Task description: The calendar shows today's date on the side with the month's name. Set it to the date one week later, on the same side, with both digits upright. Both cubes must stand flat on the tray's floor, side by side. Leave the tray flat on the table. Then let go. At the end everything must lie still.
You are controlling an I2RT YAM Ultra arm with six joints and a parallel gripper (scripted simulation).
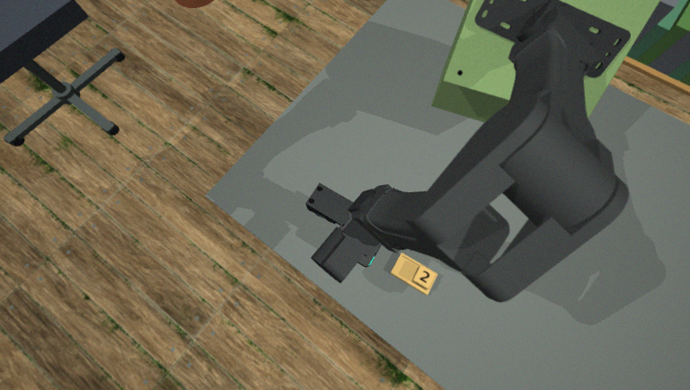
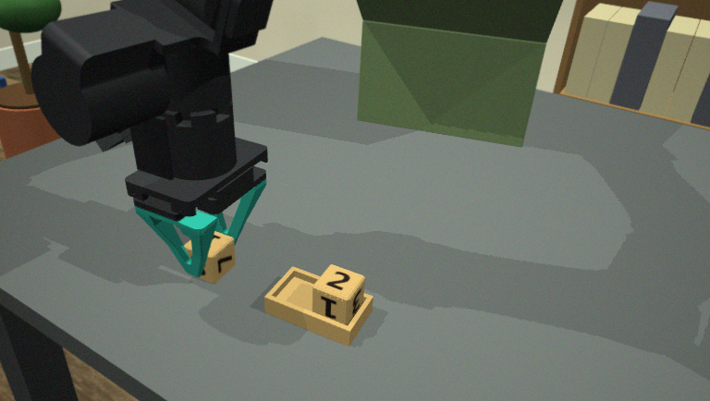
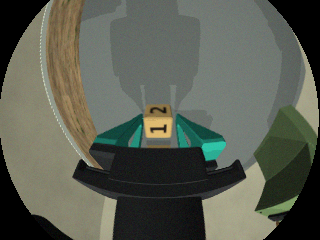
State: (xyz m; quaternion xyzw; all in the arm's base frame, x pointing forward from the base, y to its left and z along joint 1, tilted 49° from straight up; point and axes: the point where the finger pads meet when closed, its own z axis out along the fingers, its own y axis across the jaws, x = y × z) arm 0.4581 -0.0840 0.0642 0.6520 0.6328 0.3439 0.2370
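We have the gripper [image 2: 211, 259] lowered over the loose number cube [image 2: 221, 263], which stands on the grey table [image 2: 471, 219] well outside the wooden tray [image 2: 313, 324], on the tray's open-slot side. The teal fingers [image 2: 194, 249] stand half spread on either side of the cube and, as we judge it, are not yet pinching it. The wrist view shows the cube [image 3: 159, 123] centred between them, with a 1 and a 2 on the faces we can see. The other cube [image 2: 339, 292] sits in the tray's far slot with a 2 on top. To do this step well, we should close squarely on two opposite flat faces, low enough that the cube cannot pivot, and check it is centred before lifting. We should lift straight up, since a dragged corner could tip it. We cannot see the month's side from here, so we would confirm which digit must face it before turning the cube.
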